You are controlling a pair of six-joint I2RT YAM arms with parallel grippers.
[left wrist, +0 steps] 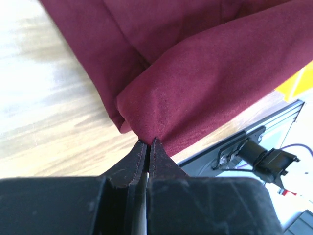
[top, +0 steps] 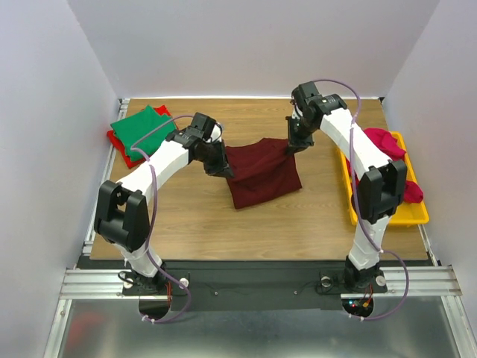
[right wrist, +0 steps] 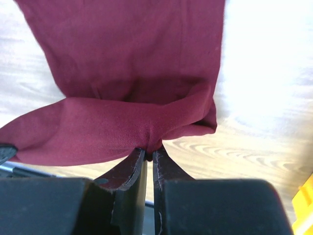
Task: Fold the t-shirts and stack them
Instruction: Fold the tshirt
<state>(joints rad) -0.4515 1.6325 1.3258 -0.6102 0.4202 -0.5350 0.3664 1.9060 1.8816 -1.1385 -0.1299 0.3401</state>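
Nearest me, past the arm bases at the near edge of the table (top: 223, 224), the dark maroon t-shirt (top: 262, 177) starts about mid-surface. Its lower part rests on the wood while its far edge is lifted between the two arms. The left gripper (left wrist: 148, 146) is clamped on a folded corner of that cloth, and the right gripper (right wrist: 149, 152) is pinched tight on the opposite corner (only a small tuck of fabric sits between each pair of tips).

That thin bite is my worry. If the arms pull apart or swing quickly, a corner could slide out and the fold would collapse on one side. The cloth also sags between them, so lowering it unevenly may leave a crooked, bunched fold.

Farther back, at the far left corner, the green t-shirt (top: 141, 125) lies on the red t-shirt (top: 119, 147). A low carry could drag across that stack and skew it. Along the right edge, the yellow tray (top: 414, 216) holds a bright pink t-shirt (top: 384, 140), close under the right arm.
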